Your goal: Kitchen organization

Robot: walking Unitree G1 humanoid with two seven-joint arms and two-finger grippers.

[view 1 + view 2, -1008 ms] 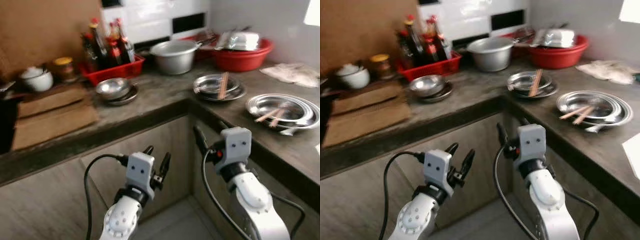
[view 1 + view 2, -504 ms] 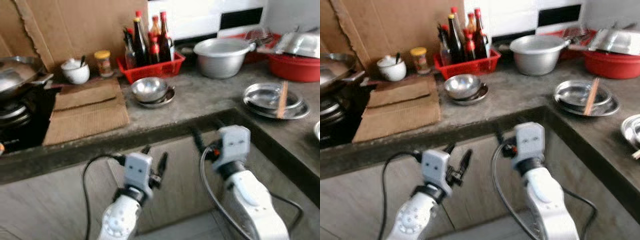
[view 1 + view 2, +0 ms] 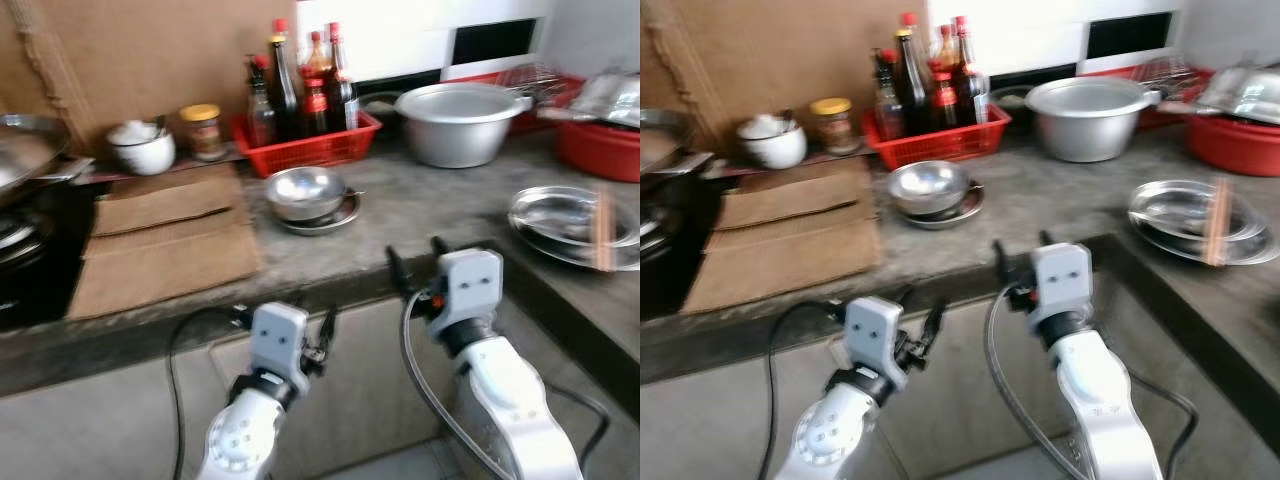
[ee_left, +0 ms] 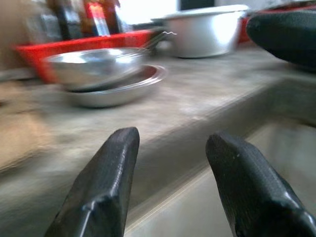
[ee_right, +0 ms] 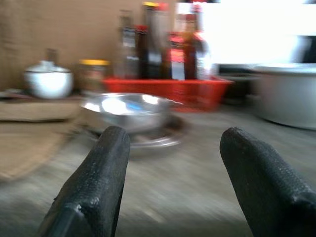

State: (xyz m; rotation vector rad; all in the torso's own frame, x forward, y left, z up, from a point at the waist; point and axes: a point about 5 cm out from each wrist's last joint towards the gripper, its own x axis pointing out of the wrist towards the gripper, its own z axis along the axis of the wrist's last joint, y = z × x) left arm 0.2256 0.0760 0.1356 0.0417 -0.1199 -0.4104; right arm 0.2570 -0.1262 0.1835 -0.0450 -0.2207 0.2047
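Observation:
A steel bowl (image 3: 305, 190) sits on a steel plate on the grey counter (image 3: 420, 205), in front of a red basket (image 3: 310, 148) of sauce bottles. Both grippers hang just above the counter's front edge, facing the bowl. My left gripper (image 3: 312, 318) is open and empty, as is my right gripper (image 3: 418, 260). In the left wrist view the bowl (image 4: 96, 69) lies past the open left gripper (image 4: 173, 138). The right wrist view has the bowl (image 5: 126, 111) beyond the open right gripper (image 5: 175, 136).
An aluminium pot (image 3: 462, 122) stands at the back. On the right are steel plates with chopsticks (image 3: 575, 222) and a red basin (image 3: 602, 145). Cardboard mats (image 3: 165, 240), a white lidded pot (image 3: 140, 148), a jar (image 3: 204, 130) and a stove with a wok (image 3: 22, 165) lie left.
The whole picture has swung left along the counter, then settled nearer the bowl: the camera moved. Both grippers stay open and empty just above the counter edge.

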